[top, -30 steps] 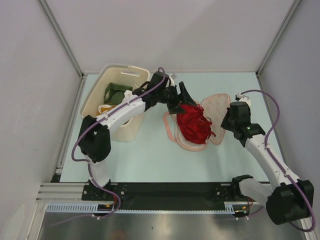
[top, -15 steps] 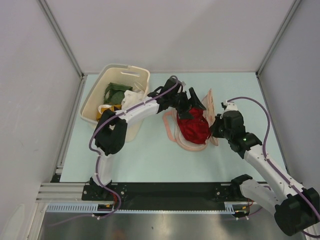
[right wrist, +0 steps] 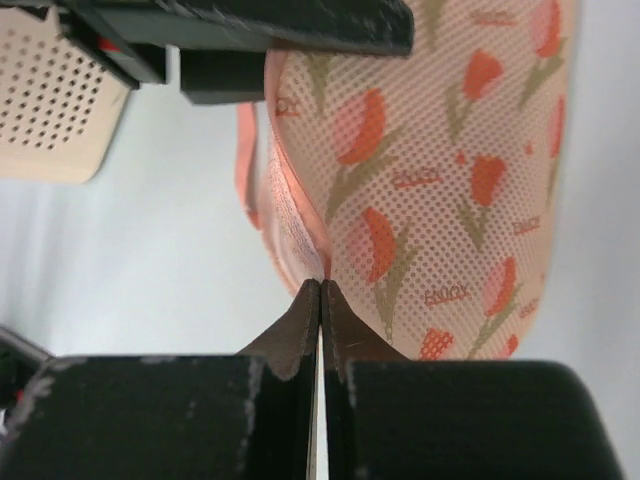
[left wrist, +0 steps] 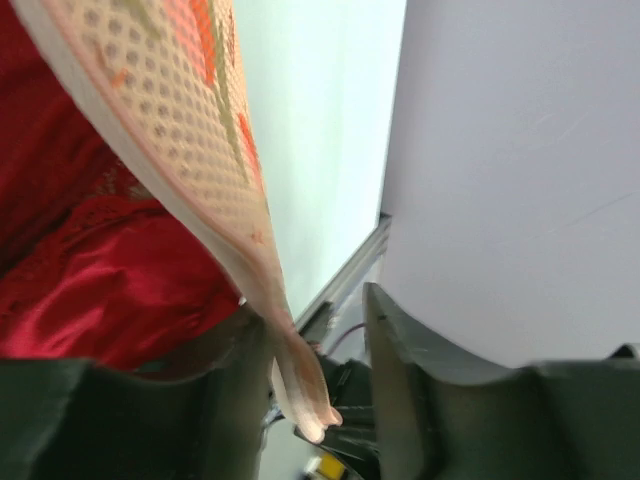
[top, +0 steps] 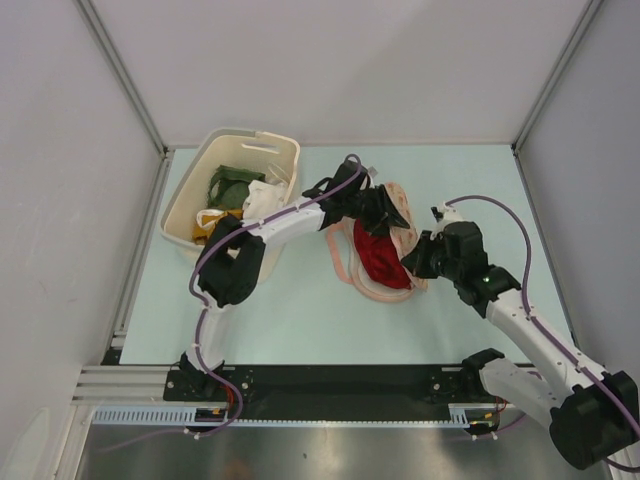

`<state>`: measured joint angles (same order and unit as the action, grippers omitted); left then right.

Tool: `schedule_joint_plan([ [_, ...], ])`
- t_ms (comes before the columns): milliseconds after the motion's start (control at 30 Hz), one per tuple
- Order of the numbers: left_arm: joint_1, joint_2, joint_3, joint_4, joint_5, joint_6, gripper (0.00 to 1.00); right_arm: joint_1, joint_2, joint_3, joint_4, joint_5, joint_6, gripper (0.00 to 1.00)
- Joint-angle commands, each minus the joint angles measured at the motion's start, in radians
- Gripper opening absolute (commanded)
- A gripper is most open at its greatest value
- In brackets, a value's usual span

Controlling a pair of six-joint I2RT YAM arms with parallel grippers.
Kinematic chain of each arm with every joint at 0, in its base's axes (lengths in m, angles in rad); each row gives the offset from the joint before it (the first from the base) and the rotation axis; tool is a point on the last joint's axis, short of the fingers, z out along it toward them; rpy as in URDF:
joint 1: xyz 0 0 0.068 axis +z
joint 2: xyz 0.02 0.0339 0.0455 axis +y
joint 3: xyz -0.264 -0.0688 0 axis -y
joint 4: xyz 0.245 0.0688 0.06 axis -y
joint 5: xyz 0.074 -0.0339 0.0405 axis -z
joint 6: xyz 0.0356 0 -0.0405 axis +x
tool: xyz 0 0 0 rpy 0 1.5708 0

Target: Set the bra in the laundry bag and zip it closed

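Observation:
The deep red bra [top: 376, 258] lies in the open pink mesh laundry bag [top: 372, 292] at mid-table. The bag's upper flap is folded leftward, partly over the bra. My right gripper [top: 413, 262] is shut on that flap's edge. In the right wrist view its fingertips [right wrist: 320, 285] pinch the tulip-printed laundry bag [right wrist: 450, 170]. My left gripper [top: 385, 207] is at the bag's far edge. In the left wrist view its jaws [left wrist: 312, 312] stand apart, with the pink edging of the laundry bag [left wrist: 170, 110] hanging between them and the bra [left wrist: 90, 290] to the left.
A cream plastic basket [top: 245, 133] stands at the back left, holding green [top: 232, 185], yellow [top: 208, 215] and white [top: 262, 200] clothes. Its perforated wall [right wrist: 50, 100] shows in the right wrist view. White panels enclose the table on three sides.
My right gripper has carried the bag's flap from lying open on the right to folded leftward over the bra. My left gripper moved right to the bag's far edge and narrowed its jaws.

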<state>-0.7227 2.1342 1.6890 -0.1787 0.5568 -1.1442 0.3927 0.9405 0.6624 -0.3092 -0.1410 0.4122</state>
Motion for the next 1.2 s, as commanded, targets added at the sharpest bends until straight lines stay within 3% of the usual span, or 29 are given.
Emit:
schedule_joint_plan([
  [0, 0.015, -0.059, -0.009, -0.045, -0.029, 0.121, 0.39, 0.012, 0.036, 0.011, 0.065, -0.123, 0.014, 0.0],
  [100, 0.031, -0.108, -0.052, -0.137, -0.046, 0.216, 0.29, 0.018, 0.093, 0.017, 0.085, -0.192, 0.031, 0.0],
  [300, 0.055, -0.151, -0.106, -0.272, -0.109, 0.388, 0.16, 0.057, 0.269, 0.081, 0.061, -0.282, 0.04, 0.09],
  [600, 0.088, -0.096, -0.066, -0.403, -0.185, 0.528, 0.29, 0.098, 0.415, 0.135, 0.082, -0.324, 0.074, 0.12],
  [800, 0.114, -0.102, -0.077, -0.42, -0.227, 0.555, 0.32, 0.086, 0.466, 0.195, 0.035, -0.381, 0.059, 0.37],
  [900, 0.129, -0.1, -0.069, -0.429, -0.215, 0.584, 0.39, 0.037, 0.462, 0.244, -0.037, -0.381, 0.046, 0.5],
  [1033, 0.14, -0.135, -0.106, -0.414, -0.176, 0.604, 0.69, -0.098, 0.42, 0.272, -0.111, -0.358, 0.069, 0.68],
  [1067, 0.14, -0.152, -0.112, -0.388, -0.154, 0.604, 0.72, -0.127, 0.419, 0.276, -0.122, -0.345, 0.071, 0.75],
  [1167, 0.141, -0.152, -0.108, -0.34, -0.126, 0.617, 0.78, -0.218, 0.435, 0.299, -0.16, -0.322, 0.062, 0.8],
])
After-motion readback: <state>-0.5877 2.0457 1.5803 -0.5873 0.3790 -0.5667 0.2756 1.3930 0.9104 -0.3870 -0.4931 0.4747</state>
